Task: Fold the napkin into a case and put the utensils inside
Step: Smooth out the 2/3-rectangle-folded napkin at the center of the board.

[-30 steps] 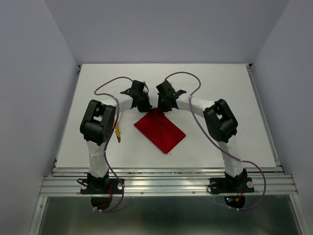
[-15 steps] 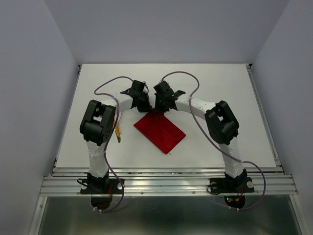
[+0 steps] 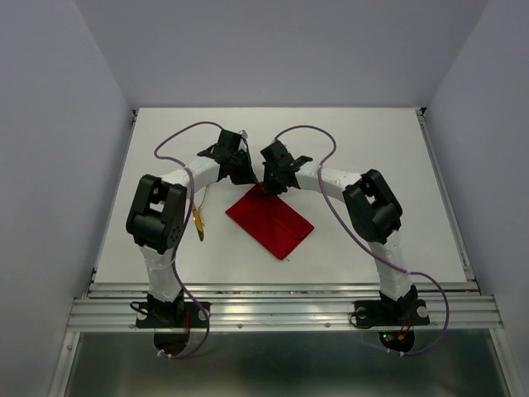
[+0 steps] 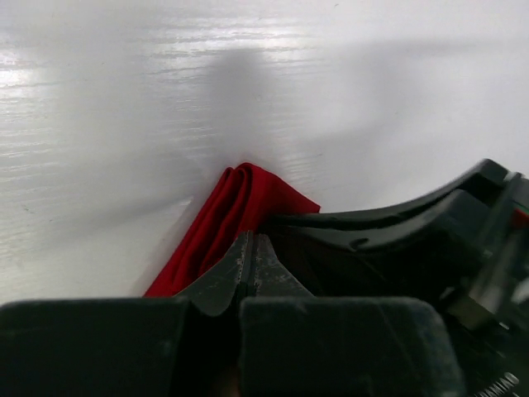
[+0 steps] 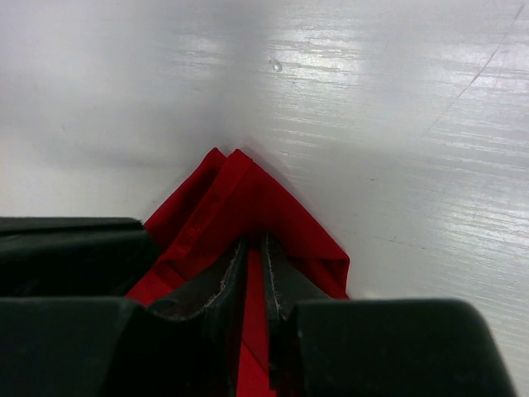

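Left tool [image 4: 248, 258] raised a little, pinched closed, right tool [image 5: 256, 273] narrow, gripping napkin [image 3: 271, 222] corner

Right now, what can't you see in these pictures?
- Gold utensil, top view: only a sliver shows past the left arm; knife or fork, too small to tell.
- Second utensil: only partly seen beside the gold one, by the left arm.
- Napkin far corner, top view: covered by the left gripper and right gripper.
- Wrist views: own fingers block most of the napkin.
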Tool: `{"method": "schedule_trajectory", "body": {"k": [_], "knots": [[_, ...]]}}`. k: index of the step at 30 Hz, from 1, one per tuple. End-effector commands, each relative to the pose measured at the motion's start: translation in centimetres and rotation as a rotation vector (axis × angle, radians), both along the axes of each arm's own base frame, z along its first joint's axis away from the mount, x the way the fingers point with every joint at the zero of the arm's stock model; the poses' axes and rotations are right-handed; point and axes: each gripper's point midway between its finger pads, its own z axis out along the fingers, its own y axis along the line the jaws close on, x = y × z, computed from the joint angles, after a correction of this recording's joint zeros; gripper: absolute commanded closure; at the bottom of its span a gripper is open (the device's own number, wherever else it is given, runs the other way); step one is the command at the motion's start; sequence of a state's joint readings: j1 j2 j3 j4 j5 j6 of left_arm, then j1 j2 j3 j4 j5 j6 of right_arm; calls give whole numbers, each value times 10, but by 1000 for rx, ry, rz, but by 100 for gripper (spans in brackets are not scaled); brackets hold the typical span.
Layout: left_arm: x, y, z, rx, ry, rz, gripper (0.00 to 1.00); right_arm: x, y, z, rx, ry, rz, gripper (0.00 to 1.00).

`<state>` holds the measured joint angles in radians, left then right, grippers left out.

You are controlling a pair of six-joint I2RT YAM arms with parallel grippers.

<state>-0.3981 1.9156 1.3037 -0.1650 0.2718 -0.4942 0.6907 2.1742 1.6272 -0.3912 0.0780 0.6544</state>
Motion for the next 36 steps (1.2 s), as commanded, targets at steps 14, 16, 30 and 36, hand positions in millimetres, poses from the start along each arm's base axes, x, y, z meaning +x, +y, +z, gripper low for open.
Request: {"method": "schedule_trajectory", "body": {"k": [14, 16, 30, 36], "knots": [[-16, 3, -10, 18, 22, -50, 100, 2, 7, 12, 25, -21, 5, 82], [-17, 6, -15, 38, 29, -46, 100, 2, 7, 15, 28, -25, 3, 82], [-25, 19, -35, 99, 60, -30, 100, 3, -23, 71, -12, -164, -45, 79], [-26, 18, -29, 89, 47, -42, 100, -33, -67, 61, -89, -140, -51, 79]]}}
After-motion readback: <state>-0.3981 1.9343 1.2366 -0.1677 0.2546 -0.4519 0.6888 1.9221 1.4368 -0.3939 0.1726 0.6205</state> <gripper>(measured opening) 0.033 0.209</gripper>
